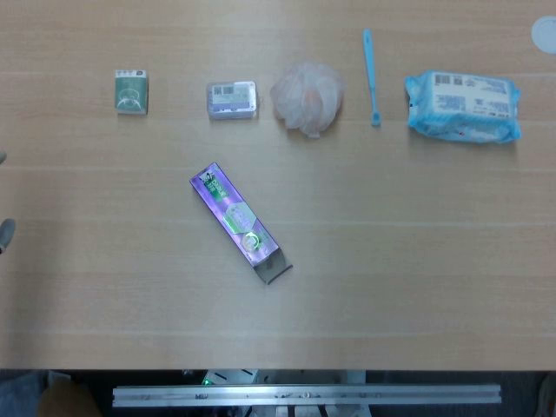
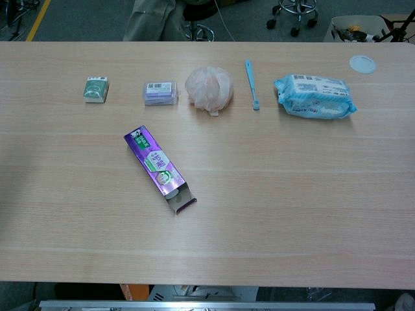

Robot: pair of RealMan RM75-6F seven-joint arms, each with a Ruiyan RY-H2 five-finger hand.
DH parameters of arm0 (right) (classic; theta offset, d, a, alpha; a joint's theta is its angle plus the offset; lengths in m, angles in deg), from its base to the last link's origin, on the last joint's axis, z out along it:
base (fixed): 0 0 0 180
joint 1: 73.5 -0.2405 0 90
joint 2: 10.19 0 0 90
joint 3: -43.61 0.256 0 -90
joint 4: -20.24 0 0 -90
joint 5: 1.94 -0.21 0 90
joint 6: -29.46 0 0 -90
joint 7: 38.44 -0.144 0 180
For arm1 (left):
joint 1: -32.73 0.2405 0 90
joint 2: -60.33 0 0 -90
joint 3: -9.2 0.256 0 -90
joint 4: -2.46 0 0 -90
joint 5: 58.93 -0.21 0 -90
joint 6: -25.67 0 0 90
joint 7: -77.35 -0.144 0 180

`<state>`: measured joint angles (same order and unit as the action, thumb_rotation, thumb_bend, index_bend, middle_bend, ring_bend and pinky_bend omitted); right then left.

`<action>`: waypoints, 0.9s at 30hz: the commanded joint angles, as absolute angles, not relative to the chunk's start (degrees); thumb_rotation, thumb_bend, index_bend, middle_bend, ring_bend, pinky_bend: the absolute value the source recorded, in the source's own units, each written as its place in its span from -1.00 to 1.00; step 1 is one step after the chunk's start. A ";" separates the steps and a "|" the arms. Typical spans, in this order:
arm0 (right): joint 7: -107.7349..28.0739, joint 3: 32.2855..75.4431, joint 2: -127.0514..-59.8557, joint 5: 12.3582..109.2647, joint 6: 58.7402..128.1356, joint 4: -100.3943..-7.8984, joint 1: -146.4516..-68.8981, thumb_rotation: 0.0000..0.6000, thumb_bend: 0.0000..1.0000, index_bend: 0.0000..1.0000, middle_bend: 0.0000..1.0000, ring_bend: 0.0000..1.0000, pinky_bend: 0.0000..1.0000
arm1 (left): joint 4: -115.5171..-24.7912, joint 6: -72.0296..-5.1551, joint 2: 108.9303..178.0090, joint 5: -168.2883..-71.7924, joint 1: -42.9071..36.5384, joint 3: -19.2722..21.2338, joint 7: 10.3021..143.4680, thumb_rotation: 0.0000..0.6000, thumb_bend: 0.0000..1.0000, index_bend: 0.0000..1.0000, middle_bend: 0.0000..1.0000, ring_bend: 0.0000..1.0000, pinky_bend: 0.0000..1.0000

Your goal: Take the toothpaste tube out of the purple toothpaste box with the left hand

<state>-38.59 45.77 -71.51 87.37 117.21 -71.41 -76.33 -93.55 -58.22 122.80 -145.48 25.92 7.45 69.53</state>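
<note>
The purple toothpaste box point(image 1: 239, 221) point(image 2: 159, 168) lies flat and diagonal on the table, left of centre. Its open end with the flaps folded out point(image 1: 273, 266) point(image 2: 179, 201) points toward the near right. The tube cannot be made out inside the open end. Of my left hand point(image 1: 3, 228), only two grey fingertips show at the far left edge of the head view. They are set well apart, hold nothing, and are far from the box. The chest view does not show this hand. My right hand is in neither view.
Along the far side of the table lie a small green box point(image 1: 131, 91), a small purple-labelled case point(image 1: 231, 99), a pale mesh bath puff point(image 1: 307, 96), a blue toothbrush point(image 1: 371, 76) and a blue wipes pack point(image 1: 464, 106). A white lid point(image 2: 362, 63) sits at the far right.
</note>
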 commanded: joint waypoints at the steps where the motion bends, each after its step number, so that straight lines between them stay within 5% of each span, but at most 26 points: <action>1: -38.55 45.80 -71.49 87.41 117.24 -71.49 -76.32 1.00 -0.59 -0.36 -0.18 -0.15 -0.17 | -93.40 -58.12 122.86 -145.67 25.76 7.43 69.64 1.00 -0.46 -0.67 -0.55 -0.58 -0.58; 18: -38.13 46.94 -70.41 88.09 117.78 -72.79 -76.96 1.00 -0.59 -0.36 -0.18 -0.15 -0.17 | -93.38 -56.12 121.00 -148.65 23.38 7.40 72.24 1.00 -0.46 -0.67 -0.55 -0.58 -0.58; 27: -36.95 47.96 -70.25 87.87 115.64 -73.84 -79.02 1.00 -0.59 -0.36 -0.18 -0.15 -0.17 | -90.73 -47.95 119.24 -155.77 15.90 8.57 79.18 1.00 -0.46 -0.67 -0.56 -0.58 -0.60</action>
<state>-37.04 47.90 -70.25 87.91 115.73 -73.76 -78.95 -91.55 -49.54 119.58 -154.15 17.54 8.21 77.79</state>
